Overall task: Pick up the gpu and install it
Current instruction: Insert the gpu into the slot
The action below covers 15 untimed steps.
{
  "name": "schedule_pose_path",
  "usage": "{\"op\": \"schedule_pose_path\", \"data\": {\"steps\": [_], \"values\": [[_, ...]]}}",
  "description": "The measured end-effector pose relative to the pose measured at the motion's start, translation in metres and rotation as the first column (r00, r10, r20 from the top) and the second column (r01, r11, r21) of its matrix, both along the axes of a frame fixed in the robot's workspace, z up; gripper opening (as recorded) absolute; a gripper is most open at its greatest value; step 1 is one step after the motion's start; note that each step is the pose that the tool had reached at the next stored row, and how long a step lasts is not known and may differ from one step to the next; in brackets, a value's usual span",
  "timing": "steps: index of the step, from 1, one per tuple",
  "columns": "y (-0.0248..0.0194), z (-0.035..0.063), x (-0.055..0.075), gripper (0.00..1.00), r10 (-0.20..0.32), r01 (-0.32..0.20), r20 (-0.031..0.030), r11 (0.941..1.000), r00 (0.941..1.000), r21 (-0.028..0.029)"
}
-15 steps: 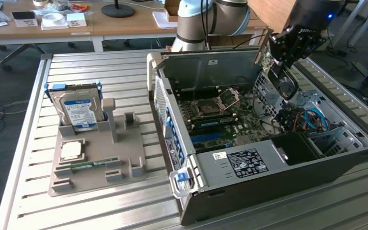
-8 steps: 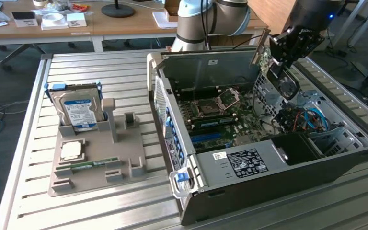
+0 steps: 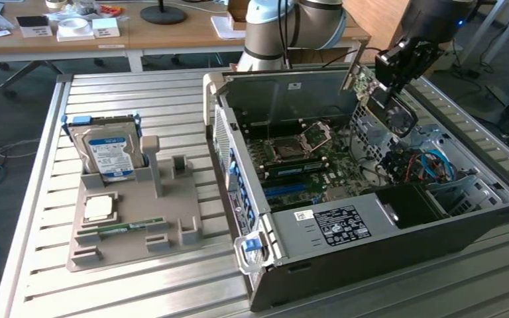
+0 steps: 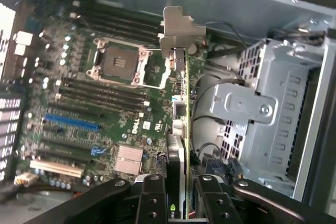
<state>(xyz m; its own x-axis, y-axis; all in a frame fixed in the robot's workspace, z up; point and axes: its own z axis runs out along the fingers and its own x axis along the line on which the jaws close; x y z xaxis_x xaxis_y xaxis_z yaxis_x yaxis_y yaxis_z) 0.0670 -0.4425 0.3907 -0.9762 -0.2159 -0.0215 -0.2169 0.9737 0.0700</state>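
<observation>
My gripper (image 3: 402, 63) is shut on the gpu (image 3: 386, 109), a dark card with a round fan and a metal bracket strip at one end. It hangs tilted in the air over the far right part of the open computer case (image 3: 360, 218), above the motherboard (image 3: 303, 156). In the wrist view the gpu (image 4: 178, 145) is seen edge-on, clamped between the two black fingers (image 4: 152, 198) of my gripper (image 4: 181, 190). Its bracket (image 4: 177, 30) points away from the camera, over the area beside the CPU socket (image 4: 118, 64). The card touches nothing in the case.
A blue slot (image 4: 71, 123) and several black slots lie on the board. A silver drive cage (image 4: 262, 103) and cables (image 3: 418, 162) stand close beside the card. Left of the case, a grey holder (image 3: 130, 225) carries a hard drive (image 3: 109, 156) and a RAM stick (image 3: 130, 227).
</observation>
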Motion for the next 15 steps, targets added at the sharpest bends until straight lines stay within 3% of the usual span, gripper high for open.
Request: {"op": "schedule_pose_path", "data": {"steps": [4, 8, 12, 15], "values": [[0.0, -0.0001, 0.0, 0.27, 0.072, -0.072, -0.0001, 0.9974, 0.9974, 0.0], [0.0, -0.0002, 0.0, 0.27, 0.145, -0.145, 0.0, 0.9894, 0.9894, 0.0], [0.0, -0.0003, 0.0, 0.27, 0.216, -0.216, 0.0, 0.9764, 0.9764, 0.0], [0.0, -0.0004, 0.0, 0.27, 0.269, -0.269, 0.0, 0.9631, 0.9631, 0.0]]}}
